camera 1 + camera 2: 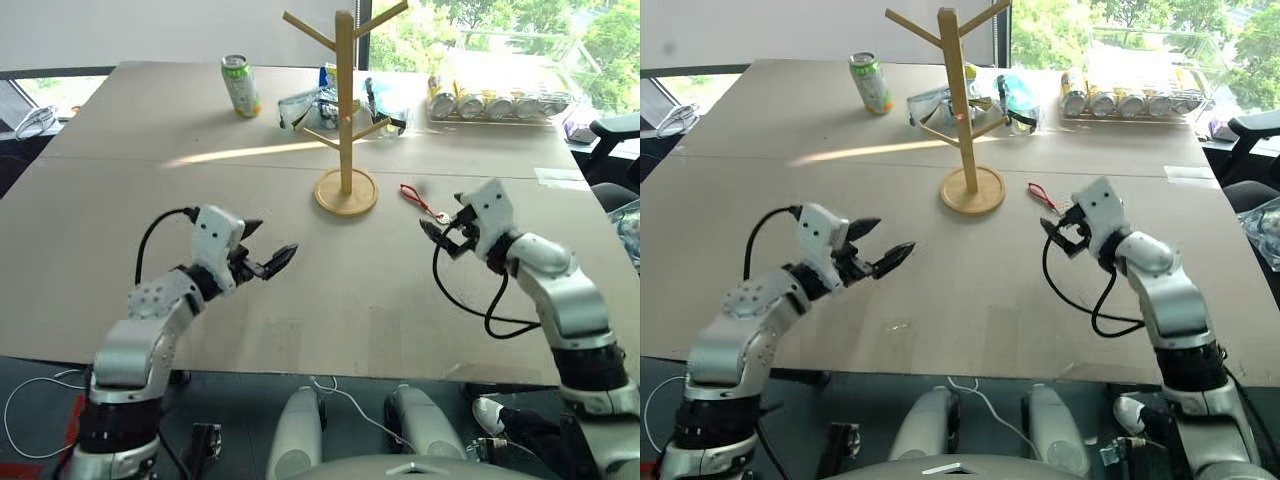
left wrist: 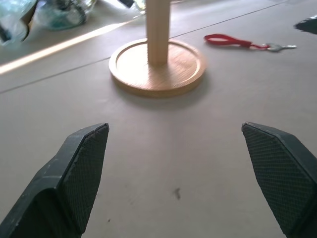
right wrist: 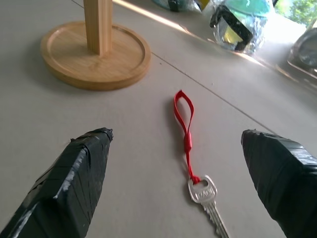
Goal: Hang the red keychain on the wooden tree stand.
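Red keychain (image 3: 186,139) lying flat on table (image 1: 300,290), not hung.
Right gripper (image 1: 446,233) hovering wide open beside it; left gripper (image 1: 267,250) open, empty; wooden tree stand (image 1: 346,110) standing near.

No legible text or labels except raised lettering on the key's head.

Flat tan cardboard-topped table (image 1: 300,290), wooden tree stand (image 1: 346,190) upright mid-table, red keychain (image 3: 190,148) flat just beside its base, green can (image 1: 240,85) and tray of cans (image 1: 495,105) at far edge
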Controlling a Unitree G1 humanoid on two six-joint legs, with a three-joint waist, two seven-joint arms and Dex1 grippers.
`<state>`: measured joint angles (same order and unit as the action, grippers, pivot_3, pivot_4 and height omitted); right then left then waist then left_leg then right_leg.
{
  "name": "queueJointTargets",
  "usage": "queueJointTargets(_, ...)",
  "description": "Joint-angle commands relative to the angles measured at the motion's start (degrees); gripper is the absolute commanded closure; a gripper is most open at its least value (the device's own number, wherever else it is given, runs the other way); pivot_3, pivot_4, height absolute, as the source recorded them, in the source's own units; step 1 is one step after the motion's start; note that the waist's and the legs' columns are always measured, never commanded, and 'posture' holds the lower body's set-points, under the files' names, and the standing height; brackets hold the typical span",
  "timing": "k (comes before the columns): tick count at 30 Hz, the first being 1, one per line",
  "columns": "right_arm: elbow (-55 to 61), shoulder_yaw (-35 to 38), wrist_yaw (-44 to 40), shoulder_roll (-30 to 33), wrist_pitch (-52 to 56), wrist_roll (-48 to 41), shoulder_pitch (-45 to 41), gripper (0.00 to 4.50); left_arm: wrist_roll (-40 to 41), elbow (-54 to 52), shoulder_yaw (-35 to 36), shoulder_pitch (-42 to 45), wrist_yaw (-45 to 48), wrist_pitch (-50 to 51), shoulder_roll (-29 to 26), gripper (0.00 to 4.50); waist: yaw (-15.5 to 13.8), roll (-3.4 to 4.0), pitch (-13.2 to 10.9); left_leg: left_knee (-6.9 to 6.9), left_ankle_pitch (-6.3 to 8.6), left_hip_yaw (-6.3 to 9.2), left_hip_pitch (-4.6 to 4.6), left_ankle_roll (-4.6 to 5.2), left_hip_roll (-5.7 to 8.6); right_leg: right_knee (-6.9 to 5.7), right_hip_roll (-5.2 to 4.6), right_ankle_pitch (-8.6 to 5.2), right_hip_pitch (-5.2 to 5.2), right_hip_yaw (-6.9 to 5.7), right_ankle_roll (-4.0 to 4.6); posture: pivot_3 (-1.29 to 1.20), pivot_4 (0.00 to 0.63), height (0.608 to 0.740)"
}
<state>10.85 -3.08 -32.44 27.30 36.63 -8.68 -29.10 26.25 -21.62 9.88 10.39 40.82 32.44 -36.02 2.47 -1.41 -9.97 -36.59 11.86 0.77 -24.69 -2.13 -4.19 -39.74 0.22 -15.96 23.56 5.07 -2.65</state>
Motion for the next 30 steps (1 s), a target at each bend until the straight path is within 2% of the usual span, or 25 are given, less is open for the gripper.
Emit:
queueJointTargets(1, -5.44, -2.33, -1.85, -0.41, 1.25, 0.11, -5.46, 0.00, 4.19, -2.89, -1.76, 2.46, 5.14, 2.89, -2.94, 0.07, 0.03, 0.01, -0.01, 0.01, 0.00, 0.00, -0.01, 0.00, 0.00, 0.00, 0.00, 0.00, 0.01, 0.00, 0.00, 0.00, 0.150, 0.732)
queueJointTargets(6, -12.97, -5.88, -5.24, -0.24, 2.32, 0.79, -10.77, 0.00, 8.64, -4.59, -2.56, 7.06, 7.62, 6.60, -4.86, 0.07, -0.15, 0.00, -0.03, 0.07, 0.00, 0.00, -0.05, 0.00, 0.00, 0.00, 0.00, 0.01, 0.06, -0.01, 0.01, 0.00, 0.150, 0.732)
queueJointTargets(11, -17.91, -7.01, -7.23, 0.47, 1.58, 1.51, -12.02, 0.00, 8.67, -5.56, -4.07, 9.11, 6.14, 6.76, -3.88, 0.07, -0.11, 0.00, -0.03, 0.05, 0.00, -0.01, -0.05, 0.00, 0.01, 0.00, -0.02, 0.01, 0.05, -0.01, 0.01, 0.00, 0.150, 0.732)
queueJointTargets(21, -28.64, -5.92, -7.05, -2.31, -2.13, 1.92, -15.91, 0.00, 10.11, -6.39, -4.63, 11.12, 5.52, 8.08, -3.21, 0.07, 0.04, 0.01, -0.03, 0.04, -0.01, -0.01, -0.02, 0.00, 0.01, -0.05, 0.00, 0.01, 0.06, 0.00, 0.01, 0.00, 0.150, 0.732)
queueJointTargets(30, -45.52, -4.02, -7.04, -3.63, -7.55, 1.94, -22.35, 0.00, 10.05, -6.15, -5.62, 11.91, 5.48, 8.18, -3.50, 0.07, -0.02, 0.02, -0.03, 0.04, 0.00, -0.02, -0.04, 0.00, 0.01, -0.02, -0.01, 0.02, 0.05, 0.00, 0.02, 0.00, 0.150, 0.732)
